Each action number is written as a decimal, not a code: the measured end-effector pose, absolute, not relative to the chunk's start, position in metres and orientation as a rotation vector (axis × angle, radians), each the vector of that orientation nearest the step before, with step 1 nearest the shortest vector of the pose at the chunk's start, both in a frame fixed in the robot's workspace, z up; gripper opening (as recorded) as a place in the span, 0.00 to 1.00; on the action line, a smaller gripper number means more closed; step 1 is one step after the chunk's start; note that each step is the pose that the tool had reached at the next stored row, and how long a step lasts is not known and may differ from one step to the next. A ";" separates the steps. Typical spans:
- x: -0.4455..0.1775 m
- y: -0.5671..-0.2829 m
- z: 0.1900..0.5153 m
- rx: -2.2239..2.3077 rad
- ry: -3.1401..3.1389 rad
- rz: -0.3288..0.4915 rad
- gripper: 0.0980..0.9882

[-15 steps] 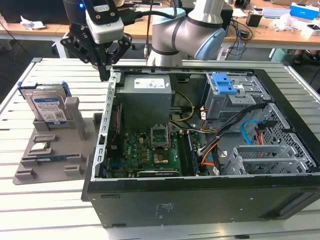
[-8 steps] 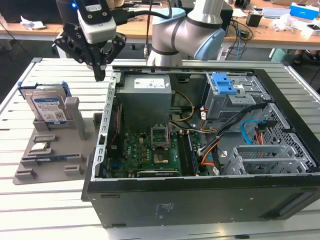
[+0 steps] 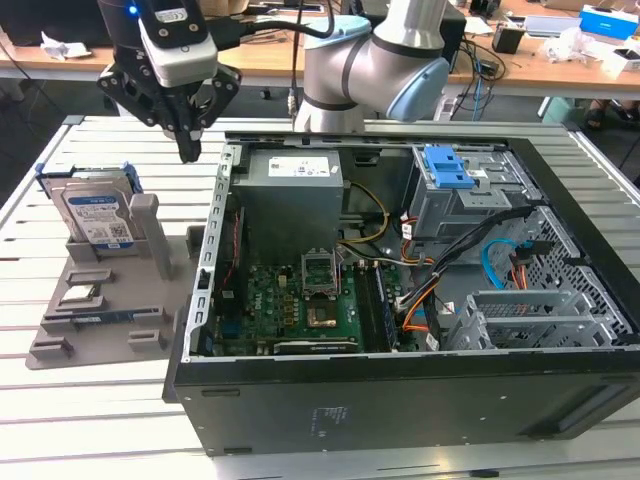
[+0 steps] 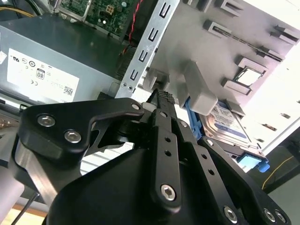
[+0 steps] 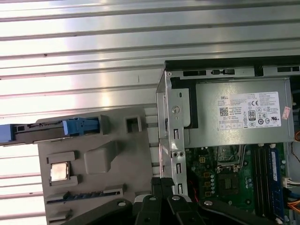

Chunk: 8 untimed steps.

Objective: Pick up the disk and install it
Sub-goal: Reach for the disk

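One claw: the claw (image 3: 188, 148) is pinched tight with nothing in it. Its two tips meet in a thin point that aims down.
Disk place: the disk (image 3: 95, 213) stands on its edge in a grey stand (image 3: 100, 312). It is lower than the claw, on the side away from the computer box (image 3: 400, 405). It is near the claw but not touching it.
Disk look: silver metal, with a white and blue sticker (image 3: 104, 224) on the flat face. A blue frame (image 5: 79, 126) runs along its edges.
Stand: it sits on the worktop (image 3: 60, 425), below the claw. A small square chip (image 3: 78, 295) lies in it, farther from the claw than the disk is.
Computer box: open on top, on the other side of the claw from the disk. Its near wall is just beside the claw tips and lower down.
Cage: a grey cage (image 3: 455, 190) with a blue latch sits inside the box, well apart from the claw.
How the disk will likely handle: hard and stiff, so it should not bend. It is probably a bit heavy for how flat it is. The metal looks smooth, so it may slip. The parts inside can break, so bumps and drops would be bad.
Where to hold: the top part that pokes up out of the stand looks best. One tip would go on each flat face, near the middle, so the disk hangs straight.
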<state>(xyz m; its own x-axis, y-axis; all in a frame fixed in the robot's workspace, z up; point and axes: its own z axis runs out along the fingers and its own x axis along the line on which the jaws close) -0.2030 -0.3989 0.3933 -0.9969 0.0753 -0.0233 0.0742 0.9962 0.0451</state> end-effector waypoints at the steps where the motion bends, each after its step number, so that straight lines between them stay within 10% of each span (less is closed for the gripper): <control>1: -0.204 -0.399 0.393 0.116 3.114 0.069 0.01; 8: -0.213 -0.399 0.393 0.117 3.114 0.069 0.01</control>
